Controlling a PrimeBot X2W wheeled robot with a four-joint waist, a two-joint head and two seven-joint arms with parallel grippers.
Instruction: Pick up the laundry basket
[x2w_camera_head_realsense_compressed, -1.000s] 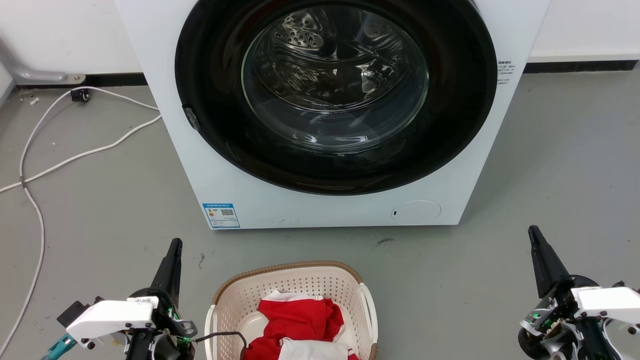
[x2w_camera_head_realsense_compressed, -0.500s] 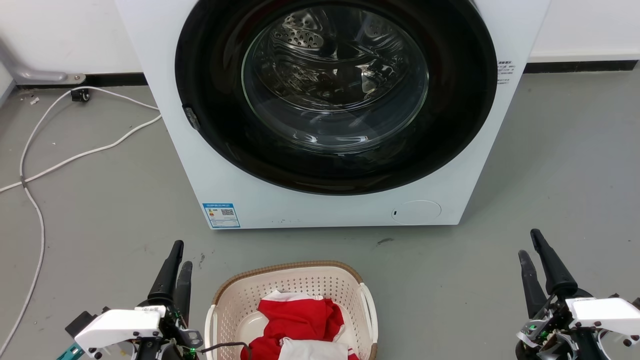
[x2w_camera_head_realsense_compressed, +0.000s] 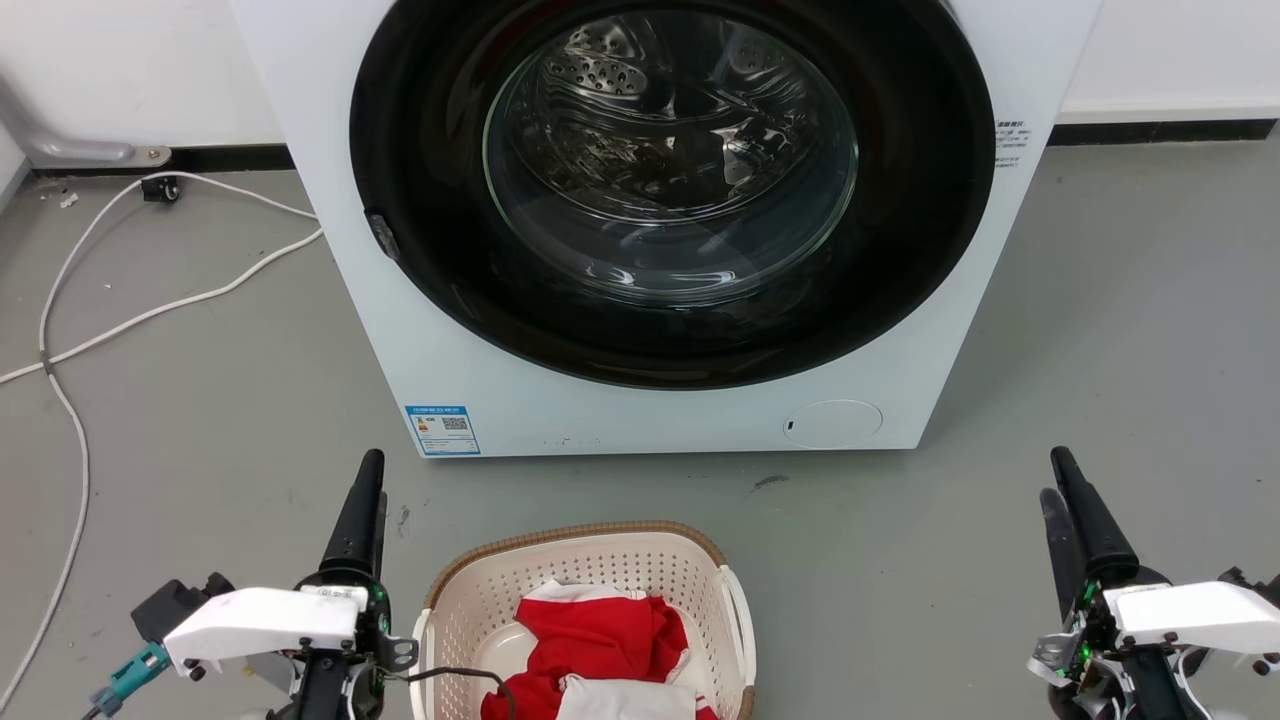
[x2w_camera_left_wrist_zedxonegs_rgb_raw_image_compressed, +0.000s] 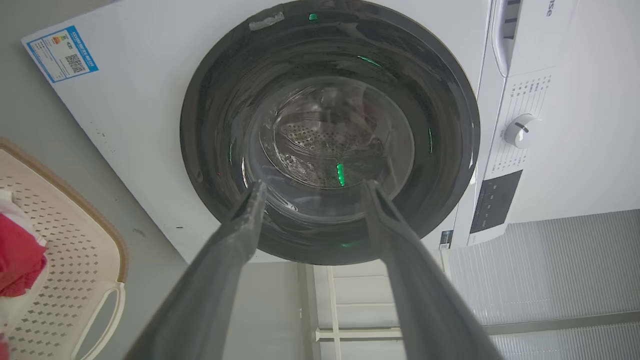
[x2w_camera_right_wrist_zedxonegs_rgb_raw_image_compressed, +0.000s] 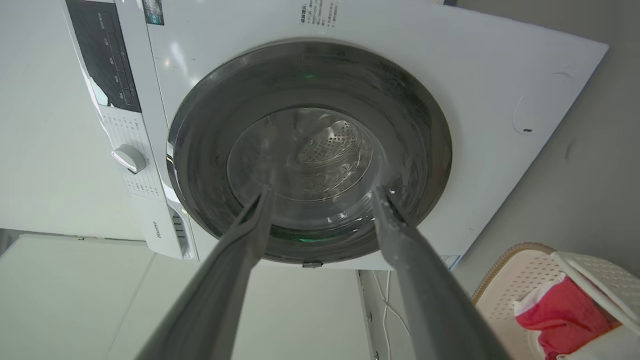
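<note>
My left gripper (x2w_camera_head_realsense_compressed: 375, 475), right gripper (x2w_camera_head_realsense_compressed: 1052, 475) both spread, empty. Judge basket (x2w_camera_head_realsense_compressed: 580, 535) light, stiff plastic; best grip at white handles (x2w_camera_head_realsense_compressed: 738, 612), one each side.

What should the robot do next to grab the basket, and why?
Probably swing the right gripper inward toward the cream perforated plastic laundry basket. Its white right handle lies far from that open gripper, while the open left gripper stands close beside the left handle. Neither touches the basket yet.
</note>
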